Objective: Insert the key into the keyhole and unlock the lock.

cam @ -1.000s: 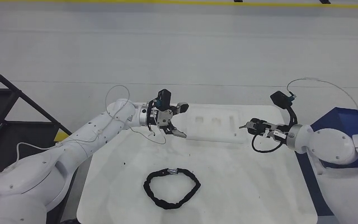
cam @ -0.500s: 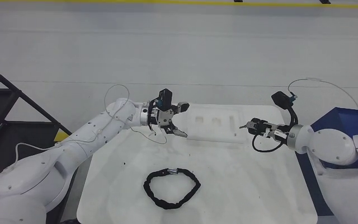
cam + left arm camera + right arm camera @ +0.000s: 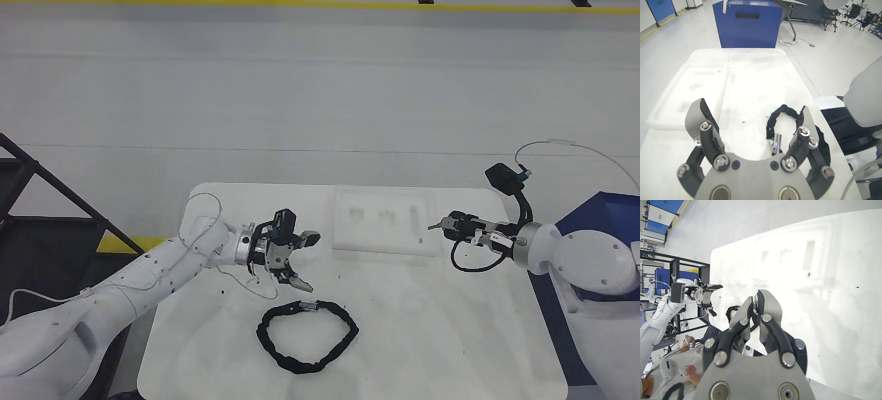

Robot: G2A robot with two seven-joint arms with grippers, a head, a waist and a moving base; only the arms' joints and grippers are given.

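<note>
While one lock [image 3: 305, 337] lies looped, the right pincer [image 3: 434, 226] grips one key [image 3: 754, 302].

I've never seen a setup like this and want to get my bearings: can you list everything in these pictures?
chain lock: one, black loop with a silver metal end, on the table's robot side
key: one, silver, pinched in the right gripper's tips
foam tray: one, white, shallow recesses, at the table's far edge
table: one, white, under everything
cabinet: one, blue, on the floor beside the table, near the right arm
left gripper: one, silver and black, open, close to the lock's metal end
right gripper: one, silver and black, shut on the key, by the tray's end
</note>
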